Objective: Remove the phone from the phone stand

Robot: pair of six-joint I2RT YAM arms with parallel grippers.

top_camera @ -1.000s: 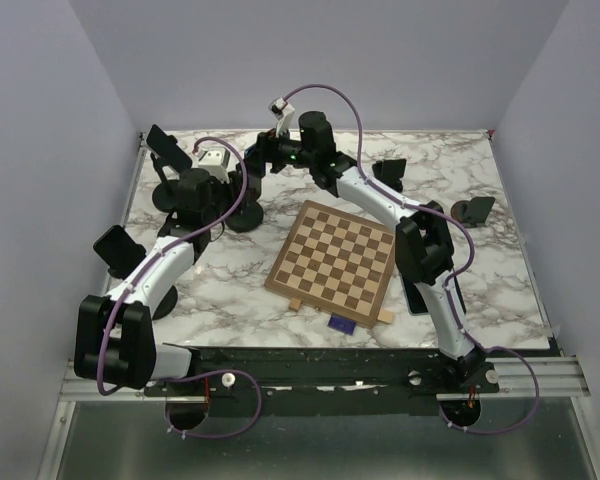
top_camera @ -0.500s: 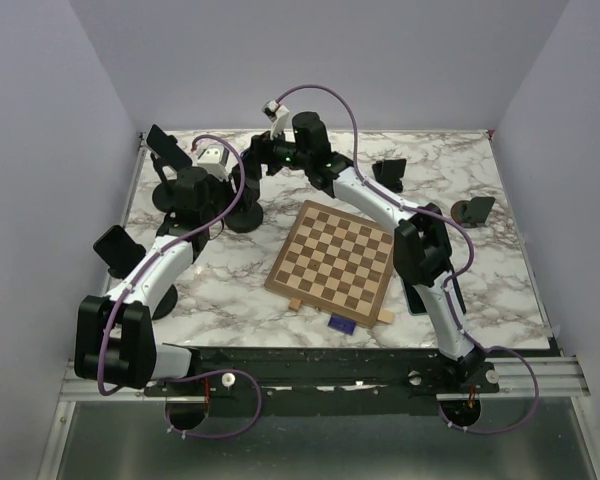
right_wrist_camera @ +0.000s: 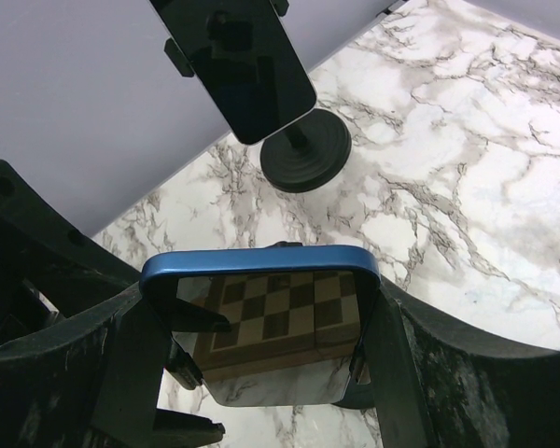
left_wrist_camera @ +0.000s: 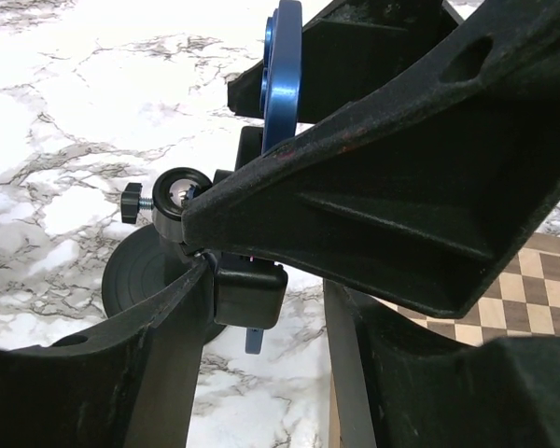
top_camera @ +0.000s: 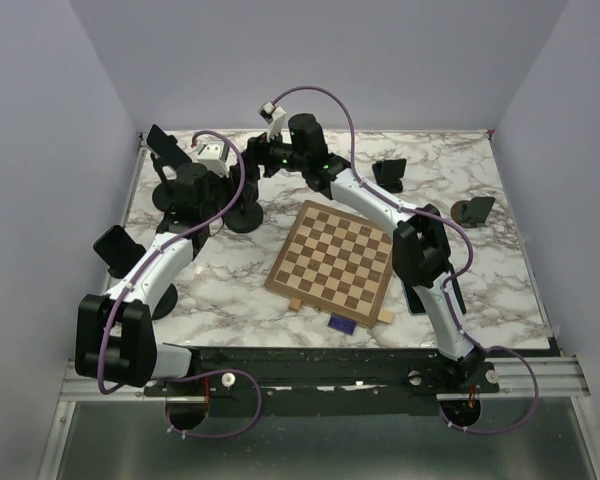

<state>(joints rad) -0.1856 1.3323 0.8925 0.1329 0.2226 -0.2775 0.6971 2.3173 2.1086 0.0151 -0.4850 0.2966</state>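
Blue phone [right_wrist_camera: 261, 322] sat upright in its stand [left_wrist_camera: 249, 291] at table's far left. Right gripper [right_wrist_camera: 266, 359] pinched phone's side edges, having slid left in last sec. Left gripper [left_wrist_camera: 266, 313] straddled stand's joint, can't tell if clamped. Prob. set for lift-out.

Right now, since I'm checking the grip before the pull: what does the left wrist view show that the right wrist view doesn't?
Only the left wrist: the blue phone seen edge-on, the clamp knob of its holder, the round base below, and a corner of the chessboard.
Only the right wrist: the phone's screen face-on between the right claw fingers, plus a second phone on another stand behind.
Both: the blue phone and the marble table.
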